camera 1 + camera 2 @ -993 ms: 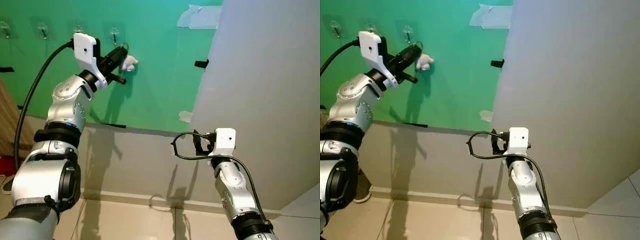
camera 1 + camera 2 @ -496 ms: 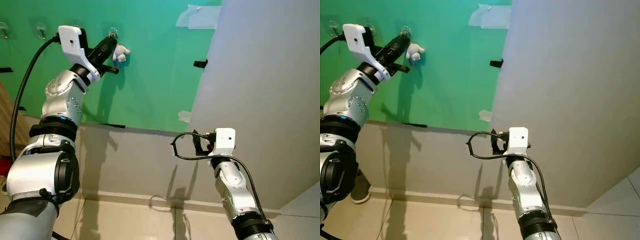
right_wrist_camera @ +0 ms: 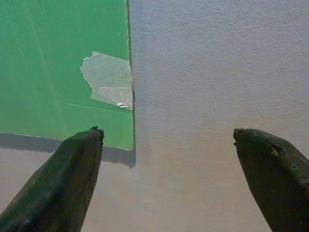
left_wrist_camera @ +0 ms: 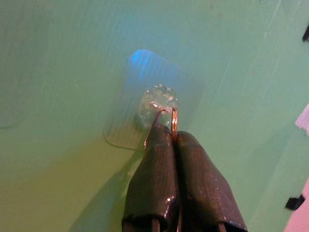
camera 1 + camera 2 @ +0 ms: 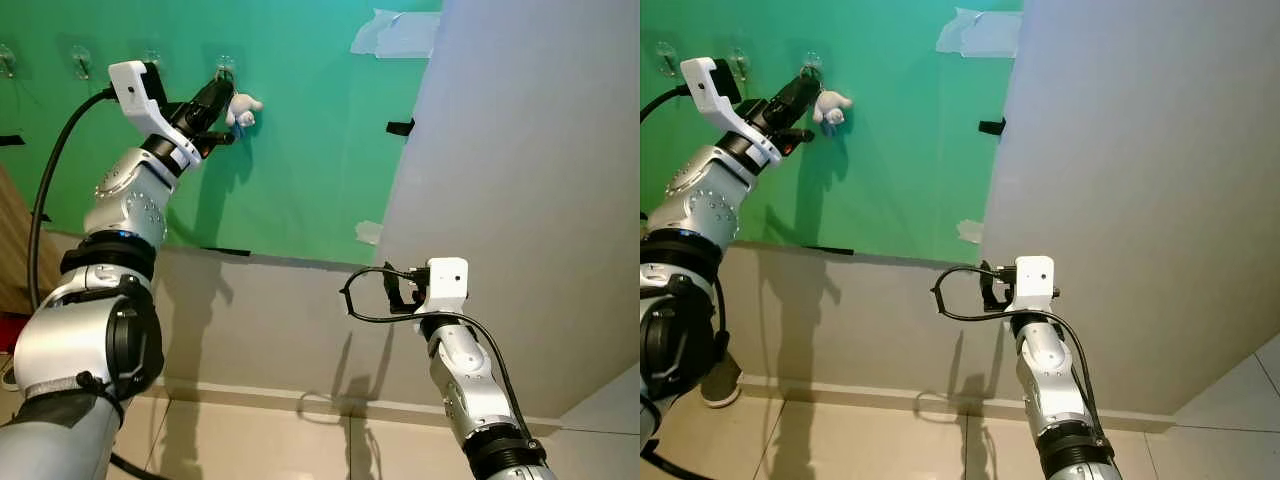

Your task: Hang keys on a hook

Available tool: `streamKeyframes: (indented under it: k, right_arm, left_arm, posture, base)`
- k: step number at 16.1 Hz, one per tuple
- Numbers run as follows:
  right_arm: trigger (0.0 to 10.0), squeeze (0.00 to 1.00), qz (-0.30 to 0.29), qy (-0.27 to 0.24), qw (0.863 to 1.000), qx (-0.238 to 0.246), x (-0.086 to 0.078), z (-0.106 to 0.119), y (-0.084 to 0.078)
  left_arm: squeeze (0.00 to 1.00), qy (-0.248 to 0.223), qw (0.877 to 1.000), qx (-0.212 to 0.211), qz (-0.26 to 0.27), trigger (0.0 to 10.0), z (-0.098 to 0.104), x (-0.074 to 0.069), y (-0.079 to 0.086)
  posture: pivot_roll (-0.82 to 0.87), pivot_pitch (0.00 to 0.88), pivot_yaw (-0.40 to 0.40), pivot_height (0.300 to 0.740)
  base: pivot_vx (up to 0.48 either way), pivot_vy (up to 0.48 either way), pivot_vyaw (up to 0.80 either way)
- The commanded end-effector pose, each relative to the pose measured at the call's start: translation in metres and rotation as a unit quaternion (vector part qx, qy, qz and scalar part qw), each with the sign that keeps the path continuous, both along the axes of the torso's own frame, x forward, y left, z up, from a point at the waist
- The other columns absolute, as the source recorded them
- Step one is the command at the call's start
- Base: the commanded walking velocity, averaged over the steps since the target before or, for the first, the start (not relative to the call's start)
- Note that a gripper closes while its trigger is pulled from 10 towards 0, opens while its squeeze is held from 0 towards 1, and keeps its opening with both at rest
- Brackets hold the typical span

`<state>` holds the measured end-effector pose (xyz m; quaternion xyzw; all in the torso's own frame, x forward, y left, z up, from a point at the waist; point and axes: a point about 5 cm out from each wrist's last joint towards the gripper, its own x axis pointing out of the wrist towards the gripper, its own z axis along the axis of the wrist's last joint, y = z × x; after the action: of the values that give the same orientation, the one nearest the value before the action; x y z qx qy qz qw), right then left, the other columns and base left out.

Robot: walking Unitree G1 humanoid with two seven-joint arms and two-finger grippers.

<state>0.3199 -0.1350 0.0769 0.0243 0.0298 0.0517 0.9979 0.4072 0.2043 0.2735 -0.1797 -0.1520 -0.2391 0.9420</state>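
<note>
The left gripper (image 5: 222, 84) is raised high against the green wall panel (image 5: 300, 150), its two black fingers pressed together on a thin gold-coloured key ring (image 4: 174, 123). In the left wrist view the ring stands edge-on between the fingertips (image 4: 161, 140), right at the clear plastic adhesive hook (image 4: 155, 105) stuck to the panel; a thin wire end of the hook sits beside the ring, but whether the ring is already over it cannot be told. A small white plush charm (image 5: 241, 109) hangs from the ring just beside the fingers, against the green.

Compared with a second ago, the left arm has lifted and swung to the robot's left: the ring and charm were then lower and further right, below the hook, and now sit level with it. Over the last half second the change is slight, the wrist tilting a little closer to the panel.

The right gripper (image 3: 166, 137) hangs low in front of the grey wall (image 5: 520, 180), unchanged, with its fingers spread wide and nothing between them; past them lies the panel's edge with a torn piece of clear tape (image 3: 108, 79).
</note>
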Motion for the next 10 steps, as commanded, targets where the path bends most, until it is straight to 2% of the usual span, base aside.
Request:
streamKeyframes:
  k: [1, 2, 3, 4, 6, 8, 9, 10]
  right_arm:
    - [10.0, 0.0, -0.002, 0.005, 1.0, -0.002, 0.001, 0.0, -0.002]
    - [10.0, 0.0, -0.002, 0.005, 1.0, -0.002, 0.001, 0.0, -0.002]
    - [10.0, 0.0, -0.002, 0.005, 1.0, -0.002, 0.001, 0.0, -0.003]
    - [10.0, 0.0, -0.003, 0.005, 1.0, -0.002, 0.001, 0.0, -0.003]
    - [10.0, 0.0, -0.004, 0.005, 1.0, -0.002, 0.001, 0.0, -0.003]
    - [10.0, 0.0, -0.004, 0.006, 1.0, -0.002, 0.001, 0.0, -0.004]
    - [10.0, 0.0, -0.004, 0.006, 1.0, -0.003, 0.001, -0.001, -0.004]
    - [10.0, 0.0, -0.004, 0.007, 1.0, -0.003, 0.0, -0.001, -0.004]
  left_arm:
    - [0.0, 0.002, 0.999, -0.045, -0.012, 10.0, 0.006, 0.001, 0.0]
    - [0.0, 0.0, 0.997, -0.08, -0.021, 10.0, 0.009, 0.001, 0.001]
    - [0.0, -0.005, 0.995, -0.093, -0.029, 10.0, 0.011, 0.0, 0.001]
    - [0.0, -0.006, 0.996, -0.088, -0.033, 10.0, 0.01, 0.0, -0.002]
    - [0.0, -0.007, 0.996, -0.072, -0.043, 10.0, 0.006, 0.0, -0.008]
    - [0.0, -0.004, 0.999, -0.018, -0.043, 10.0, -0.002, -0.001, -0.017]
    - [0.0, -0.006, 1.0, 0.013, -0.023, 10.0, -0.006, -0.001, -0.019]
    - [0.0, -0.011, 0.999, 0.025, -0.017, 10.0, -0.007, -0.002, -0.02]
  posture:
    - [-0.01, 0.0, -0.04, 0.736]
    - [-0.01, 0.0, -0.04, 0.736]
    - [-0.02, 0.0, -0.038, 0.736]
    - [-0.02, 0.0, -0.037, 0.736]
    - [-0.02, 0.0, -0.037, 0.736]
    - [-0.02, 0.0, -0.037, 0.736]
    - [-0.02, 0.0, -0.038, 0.736]
    - [-0.02, 0.0, -0.04, 0.736]
  base:
    - [0.0, 0.0, 0.0]
    - [0.0, 0.0, 0.0]
    - [0.0, 0.0, 0.0]
    - [0.0, 0.0, 0.0]
    - [0.0, 0.0, 0.0]
    - [0.0, 0.0, 0.0]
    - [0.0, 0.0, 0.0]
    - [0.0, 0.0, 0.0]
